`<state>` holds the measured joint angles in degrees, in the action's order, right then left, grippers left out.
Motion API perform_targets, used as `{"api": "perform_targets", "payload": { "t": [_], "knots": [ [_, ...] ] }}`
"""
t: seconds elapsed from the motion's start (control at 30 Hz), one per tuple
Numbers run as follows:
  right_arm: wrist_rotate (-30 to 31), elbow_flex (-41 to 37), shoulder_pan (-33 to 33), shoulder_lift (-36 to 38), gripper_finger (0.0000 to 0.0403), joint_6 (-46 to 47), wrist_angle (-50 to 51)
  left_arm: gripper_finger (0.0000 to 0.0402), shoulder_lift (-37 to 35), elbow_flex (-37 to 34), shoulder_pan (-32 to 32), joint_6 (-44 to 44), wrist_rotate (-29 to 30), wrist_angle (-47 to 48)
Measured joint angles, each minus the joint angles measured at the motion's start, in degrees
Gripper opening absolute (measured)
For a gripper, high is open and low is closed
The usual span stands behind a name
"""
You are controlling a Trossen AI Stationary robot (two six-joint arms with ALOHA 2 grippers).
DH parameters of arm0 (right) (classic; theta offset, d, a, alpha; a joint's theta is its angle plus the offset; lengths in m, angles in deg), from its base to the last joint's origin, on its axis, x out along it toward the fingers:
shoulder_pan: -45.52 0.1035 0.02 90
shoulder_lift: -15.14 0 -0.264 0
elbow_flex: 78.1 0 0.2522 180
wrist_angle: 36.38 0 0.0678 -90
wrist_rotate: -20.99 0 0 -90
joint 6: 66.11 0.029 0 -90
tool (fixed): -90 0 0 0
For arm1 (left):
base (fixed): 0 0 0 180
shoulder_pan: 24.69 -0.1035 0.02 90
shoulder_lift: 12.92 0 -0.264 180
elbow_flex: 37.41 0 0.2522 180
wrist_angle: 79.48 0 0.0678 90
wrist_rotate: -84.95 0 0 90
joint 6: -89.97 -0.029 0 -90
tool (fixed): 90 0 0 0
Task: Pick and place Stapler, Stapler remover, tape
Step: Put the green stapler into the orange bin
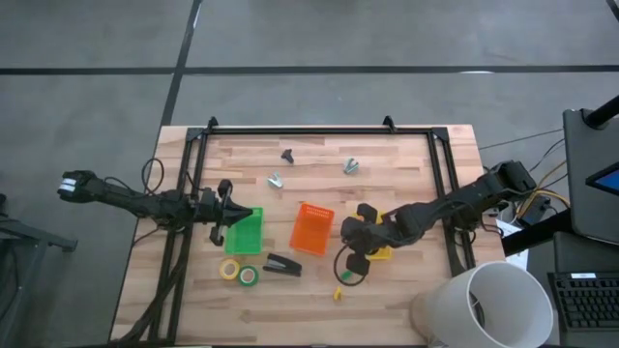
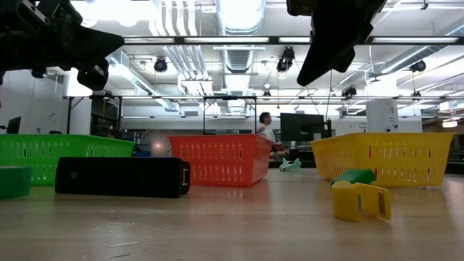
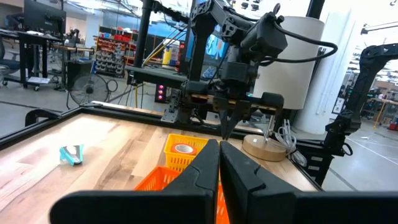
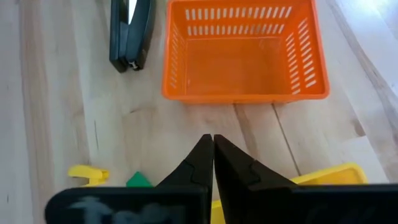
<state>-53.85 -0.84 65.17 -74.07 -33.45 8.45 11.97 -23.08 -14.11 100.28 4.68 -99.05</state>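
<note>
The black stapler (image 1: pixel 282 265) (image 4: pixel 130 31) lies flat on the table, near the orange bin (image 1: pixel 311 230). A yellow tape roll (image 1: pixel 230 270) and a green one (image 1: pixel 249 276) lie flat left of it. A dark staple remover (image 1: pixel 288 154) lies near the far edge. My right gripper (image 1: pixel 342 232) (image 4: pixel 211 142) is shut on nothing, slanting down above bare table between the orange bin and the yellow bin (image 1: pixel 379 253). My left gripper (image 1: pixel 232 215) (image 3: pixel 217 148) hangs shut over the green bin (image 1: pixel 246 232). A red tape roll shows inside the yellow bin.
Two pale grey claw-shaped pieces (image 1: pixel 276 180) (image 1: pixel 350 166) lie toward the far side. A small yellow piece and a small green one lie near the front edge. A white cylinder (image 1: pixel 484 300) stands at the near right corner. A black frame (image 1: pixel 319 132) borders the table.
</note>
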Motion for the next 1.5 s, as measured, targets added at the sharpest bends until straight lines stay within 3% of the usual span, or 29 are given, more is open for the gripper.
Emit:
{"api": "perform_targets", "payload": {
  "t": [0.67, 0.83, 1.2, 1.5],
  "knots": [
    [-1.4, -0.1, 5.4, -1.5, 0.0013, -5.2, -6.7, 0.0016, 0.0, 0.0, 0.0, 0.0, 0.0, 0.0],
    [-5.4, 0.0, 7.1, -6.5, 0.0051, -10.2, -12.7, 0.0016, 0.0, 0.0, 0.0, 0.0, 0.0, 0.0],
    [-6.1, 3.3, 8.8, -13.2, 0.0182, -13.2, -7.4, 0.0016, 0.0, 0.0, 0.0, 0.0, 0.0, 0.0],
    [-6.2, 2.6, 8.9, -13.4, 0.0211, -20.4, -4.2, 0.0016, 0.0, 0.0, 0.0, 0.0, 0.0, 0.0]
  ]
}}
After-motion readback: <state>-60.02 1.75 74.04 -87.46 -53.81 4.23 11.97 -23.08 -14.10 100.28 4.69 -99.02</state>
